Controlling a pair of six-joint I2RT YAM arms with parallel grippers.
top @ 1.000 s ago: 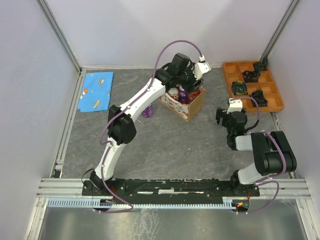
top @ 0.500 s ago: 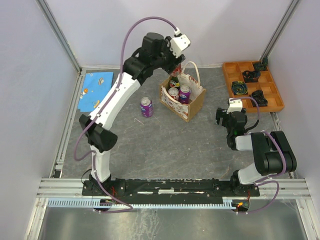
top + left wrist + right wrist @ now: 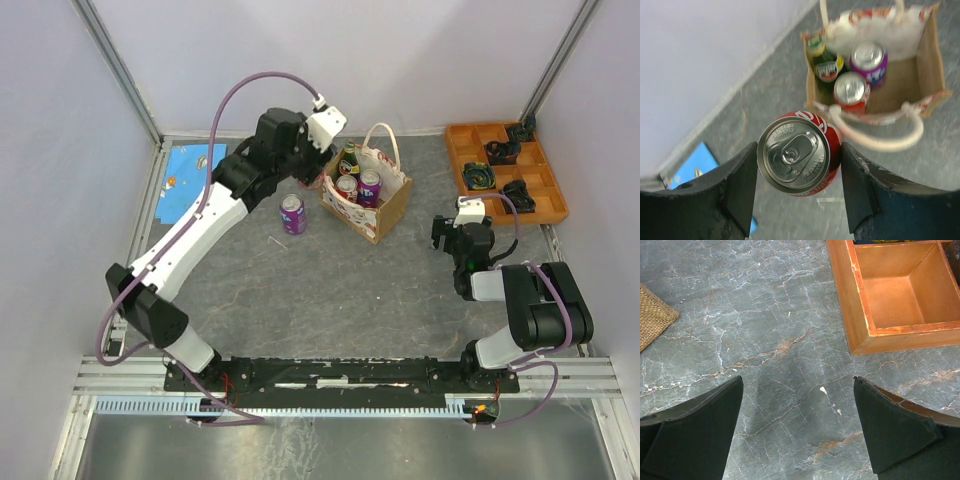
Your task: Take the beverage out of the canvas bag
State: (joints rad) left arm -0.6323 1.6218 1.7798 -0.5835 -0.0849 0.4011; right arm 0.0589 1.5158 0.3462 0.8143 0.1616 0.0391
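A red beverage can (image 3: 799,154) hangs top-up in my left gripper (image 3: 799,147), whose fingers (image 3: 742,185) press on both its sides, above the grey floor to the left of the canvas bag (image 3: 927,65). Inside the bag stand a green bottle (image 3: 825,67), a red can (image 3: 850,90) and a purple can (image 3: 868,60). From above, the left gripper (image 3: 312,168) is just off the left edge of the bag (image 3: 388,212). My right gripper (image 3: 797,380) is open over bare table, well right of the bag (image 3: 450,235).
A purple can (image 3: 292,213) stands on the table left of the bag, below the left gripper. A blue cloth (image 3: 192,182) lies at the far left. An orange compartment tray (image 3: 505,172) with dark items sits at the back right, its corner (image 3: 860,315) close to the right gripper.
The left gripper rose out of the bag with the red can and swung left, now clear of the bag's left side. The right arm has not moved.
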